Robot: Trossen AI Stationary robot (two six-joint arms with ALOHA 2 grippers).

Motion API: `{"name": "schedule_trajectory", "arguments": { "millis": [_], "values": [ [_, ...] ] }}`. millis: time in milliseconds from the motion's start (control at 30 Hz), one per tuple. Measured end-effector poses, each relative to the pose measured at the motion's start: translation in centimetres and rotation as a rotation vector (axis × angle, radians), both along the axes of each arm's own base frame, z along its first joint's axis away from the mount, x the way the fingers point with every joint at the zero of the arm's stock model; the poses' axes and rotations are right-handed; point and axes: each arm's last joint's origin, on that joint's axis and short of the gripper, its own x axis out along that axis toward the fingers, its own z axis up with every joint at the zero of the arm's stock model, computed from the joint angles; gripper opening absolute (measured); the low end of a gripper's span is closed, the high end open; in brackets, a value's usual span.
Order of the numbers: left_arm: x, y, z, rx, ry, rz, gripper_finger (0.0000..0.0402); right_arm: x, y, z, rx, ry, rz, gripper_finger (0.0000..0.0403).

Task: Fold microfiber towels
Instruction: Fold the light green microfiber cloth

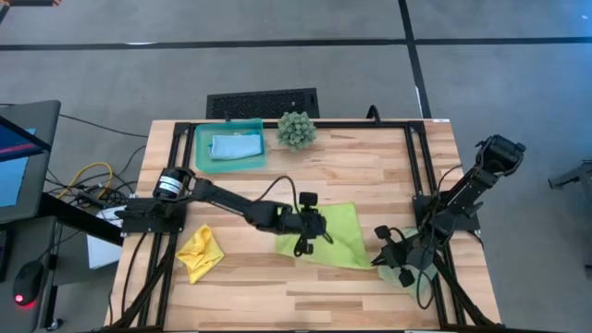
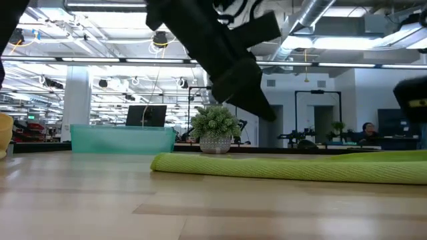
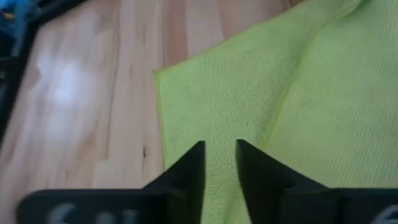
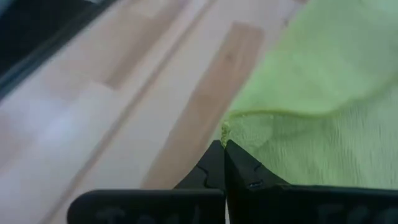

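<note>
Left tool (image 3: pixel 220 163) above lime towel (image 3: pixel 261 106) edge

Towel (image 1: pixel 237 146) in tray (image 1: pixel 205 164), plant (image 1: pixel 297 129) beside

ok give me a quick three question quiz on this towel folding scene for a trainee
1. True or false: the lime green towel is folded and lying inside the teal tray.
2. Which towel lies in the teal tray? A) yellow B) light blue C) lime green
3. Fill in: the right gripper is ____ at a corner of the lime green towel.

Key
1. False. It lies on the table, with the left gripper over it, fingers slightly apart.
2. B. The light blue towel is in the tray; the yellow towel sits crumpled on the table by the left arm's base.
3. shut
</note>
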Motion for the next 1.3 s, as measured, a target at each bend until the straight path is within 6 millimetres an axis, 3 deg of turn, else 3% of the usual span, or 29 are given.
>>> {"name": "schedule_trajectory", "arguments": {
  "millis": [200, 367, 500, 700, 833, 900, 1133, 1200, 1300],
  "values": [
    [0.2, 2.5, 0.0, -0.102, 0.091, -0.016, 0.0173, -0.8, -1.2, -1.4, 0.033, 0.059, -0.107, 0.0011],
    [-0.1, 4.0, -0.4, -0.224, 0.158, -0.036, 0.0213, -1.0, -1.5, -1.8, 0.051, 0.088, -0.156, 0.0011],
    [-0.6, 4.1, -0.8, -0.278, 0.235, -0.051, 0.0214, -1.0, -1.6, -1.7, 0.046, 0.08, -0.165, 0.0011],
    [-2.1, 4.1, -1.6, -0.326, 0.387, 0.053, 0.0181, -1.0, -1.6, -1.8, 0.044, 0.08, -0.167, 0.0011],
    [-3.8, 3.6, -2.2, -0.178, 0.448, 0.14, 0.0151, -1.0, -1.6, -1.8, 0.05, 0.079, -0.18, 0.0011],
    [-4.6, 3.3, -2.4, -0.11, 0.373, 0.169, 0.0137, -1.0, -1.6, -1.8, 0.069, 0.091, -0.202, 0.0011],
    [-9.2, 1.7, -1.1, -0.195, -0.039, 0.204, 0.0107, -1.0, -1.7, -1.7, 0.073, 0.077, -0.225, 0.0011],
    [-10.0, 0.9, -0.9, -0.208, -0.195, 0.226, 0.0104, -1.0, -1.7, -1.7, 0.073, 0.075, -0.228, 0.0011],
    [-10.9, 0.0, -1.5, -0.244, -0.289, 0.227, 0.0103, -1.0, -1.7, -1.7, 0.072, 0.073, -0.23, 0.0011]
  ]
}}
